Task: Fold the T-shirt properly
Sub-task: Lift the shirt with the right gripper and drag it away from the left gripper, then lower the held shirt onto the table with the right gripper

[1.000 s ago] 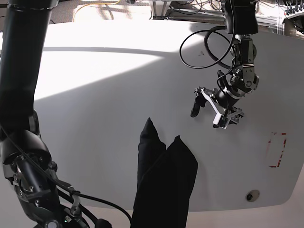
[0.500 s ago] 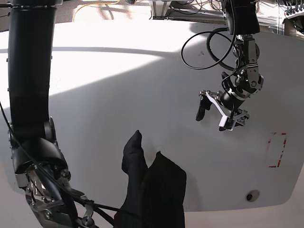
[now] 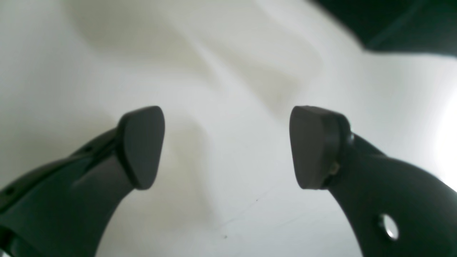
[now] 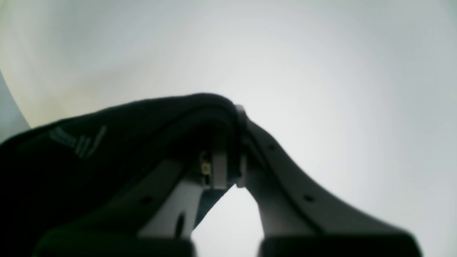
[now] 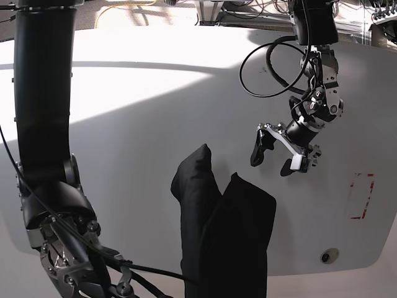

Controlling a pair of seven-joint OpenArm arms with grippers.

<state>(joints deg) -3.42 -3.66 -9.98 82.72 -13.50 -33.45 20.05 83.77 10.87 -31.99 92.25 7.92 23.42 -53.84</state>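
Observation:
The black T-shirt (image 5: 223, 230) hangs with its two pointed ends over the front middle of the white table (image 5: 136, 124) and runs off the bottom edge of the base view. My right gripper (image 4: 235, 110) is shut on a fold of the T-shirt (image 4: 107, 142), which drapes over its left finger; the gripper itself is out of the base view. My left gripper (image 5: 277, 158) is open and empty, hovering to the right of and beyond the shirt. In the left wrist view the left gripper (image 3: 226, 146) has its pads wide apart over bare table, with the shirt (image 3: 392, 21) at the top right corner.
A red tape rectangle (image 5: 361, 196) marks the table at the right. A small round object (image 5: 329, 255) lies near the front right edge. A black cable loop (image 5: 273, 68) hangs by the left arm. The right arm (image 5: 56, 205) fills the left side.
The shirt dipped down and left, then rose and shifted right, and now looks taller and wider. The left gripper shifted slightly and stayed open. The right arm's base swung.

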